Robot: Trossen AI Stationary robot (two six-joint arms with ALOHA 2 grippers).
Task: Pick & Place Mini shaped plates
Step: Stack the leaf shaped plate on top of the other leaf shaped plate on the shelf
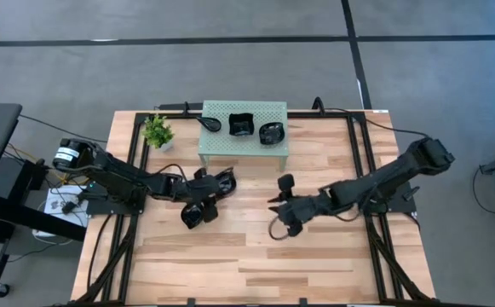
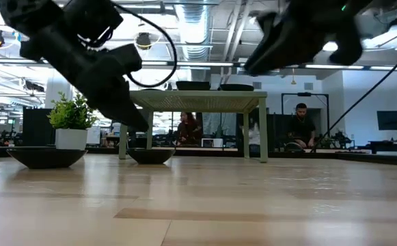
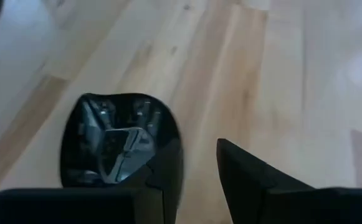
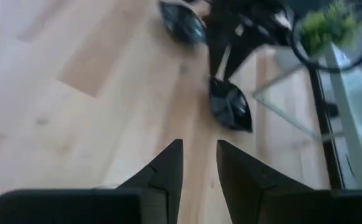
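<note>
The left gripper (image 1: 203,207) hangs low over a small shiny black plate (image 1: 192,215) on the wooden table (image 1: 315,264). Its two dark fingers (image 3: 168,174) are a little apart, with one over the plate's rim, and they hold nothing yet. Another little black plate (image 1: 223,181) sits just beside it. Three more black plates rest on the pale green stand (image 1: 217,147) at the back. I think the arm is about to grab; next it must pinch the rim and lift. The right gripper (image 1: 283,211) moves near the middle, fingers slightly apart, empty.
</note>
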